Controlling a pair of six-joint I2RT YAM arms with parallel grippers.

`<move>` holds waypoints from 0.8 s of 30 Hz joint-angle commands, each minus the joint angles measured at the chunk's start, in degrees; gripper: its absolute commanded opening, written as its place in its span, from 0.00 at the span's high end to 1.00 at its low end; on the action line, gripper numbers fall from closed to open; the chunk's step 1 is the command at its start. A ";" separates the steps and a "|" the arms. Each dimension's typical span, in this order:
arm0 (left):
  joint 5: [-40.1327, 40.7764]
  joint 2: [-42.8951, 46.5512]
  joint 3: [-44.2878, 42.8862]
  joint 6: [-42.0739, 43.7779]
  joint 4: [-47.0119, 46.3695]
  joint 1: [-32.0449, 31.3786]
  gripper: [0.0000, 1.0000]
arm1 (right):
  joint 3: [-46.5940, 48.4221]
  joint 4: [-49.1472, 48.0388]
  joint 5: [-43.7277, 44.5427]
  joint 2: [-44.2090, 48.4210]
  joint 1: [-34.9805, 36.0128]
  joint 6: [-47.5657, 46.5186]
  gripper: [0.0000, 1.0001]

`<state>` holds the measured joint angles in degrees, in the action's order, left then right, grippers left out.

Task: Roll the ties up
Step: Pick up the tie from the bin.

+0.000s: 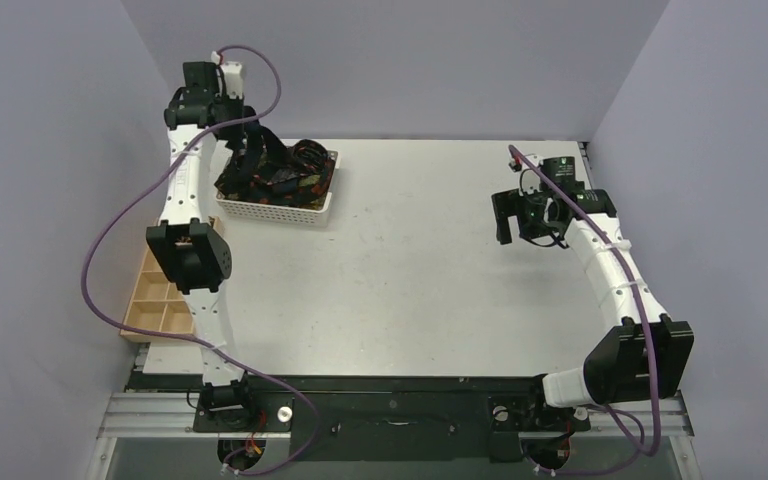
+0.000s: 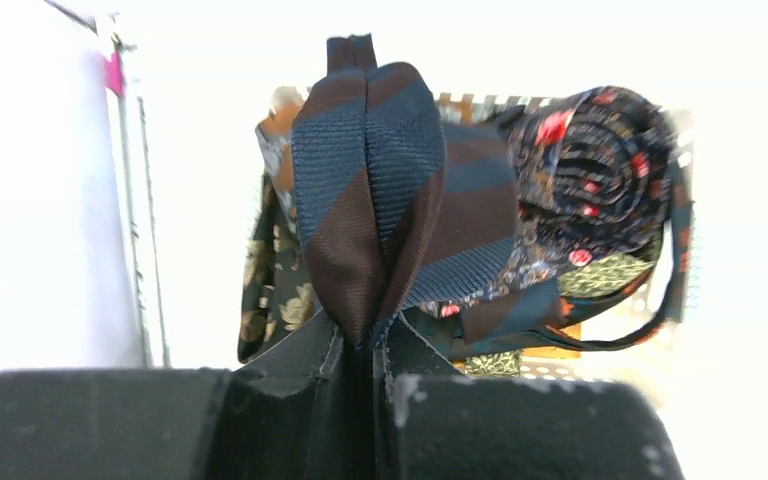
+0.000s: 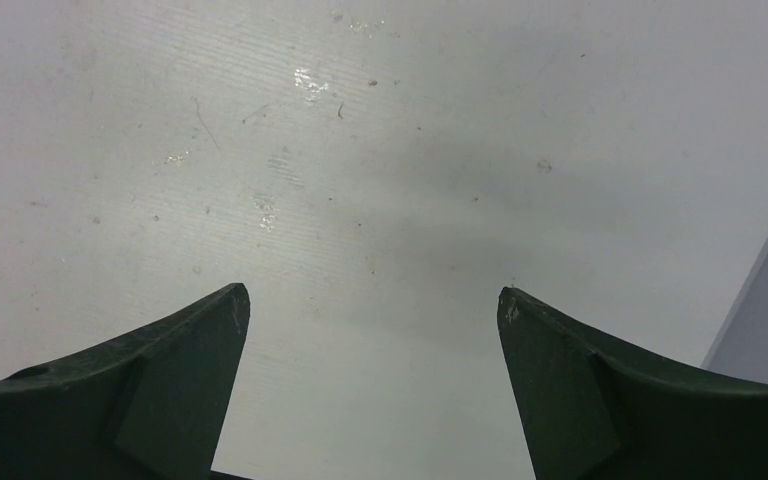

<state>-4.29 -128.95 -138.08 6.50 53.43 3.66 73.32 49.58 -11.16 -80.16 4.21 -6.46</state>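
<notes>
My left gripper (image 2: 370, 335) is shut on a navy and brown striped tie (image 2: 380, 200), pinching a fold of it above the white lattice basket (image 1: 290, 210). From above, the left gripper (image 1: 250, 150) hangs over the basket's left part with the tie (image 1: 260, 160) draping down. Several other patterned ties (image 2: 590, 160) lie in the basket, one of them a compact roll. My right gripper (image 3: 373, 310) is open and empty above bare table; in the top view, the right gripper (image 1: 513, 222) is at the right side.
A pale wooden compartment tray (image 1: 155, 300) lies at the table's left edge, partly under the left arm. Grey walls enclose the table on the left, back and right. The white table (image 1: 420, 280) stretches between the arms.
</notes>
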 commanded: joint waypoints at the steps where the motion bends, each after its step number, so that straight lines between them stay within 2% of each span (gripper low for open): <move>1: -2.37 7.16 -7.54 0.75 0.72 -0.06 1.00 | 4.22 -0.01 -1.20 0.81 -0.10 -0.45 0.11; 6: -5.75 15.77 -8.19 2.57 -7.05 -2.71 1.00 | 8.36 2.74 -3.74 -0.83 0.21 -5.00 0.11; 10: -1.52 22.17 -6.80 7.12 -17.64 -7.81 1.00 | 17.12 9.71 -4.76 -3.34 2.07 -13.87 0.11; 13: 2.98 24.06 -8.19 5.77 -26.57 -9.08 1.00 | 23.51 11.50 -3.65 -4.42 3.89 -17.56 0.11; 16: 5.26 23.67 -11.41 1.75 -31.74 -9.40 1.00 | 27.73 11.56 -2.64 -5.59 6.84 -19.62 0.12; 18: 3.37 23.30 -13.92 -1.79 -33.03 -9.54 1.00 | 29.29 11.20 -2.83 -5.86 8.51 -19.44 0.12; 21: -5.44 25.56 -12.87 -5.71 -34.06 -11.10 1.00 | 29.55 7.99 -5.95 -4.96 9.29 -16.70 0.13; 24: -7.96 28.78 -9.69 -4.58 -34.19 -18.05 1.00 | 28.79 5.73 -8.97 -2.94 9.14 -13.13 0.13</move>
<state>-5.93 -104.22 -150.04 4.47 23.77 -7.62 101.25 59.00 -16.14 -85.17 13.63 -22.87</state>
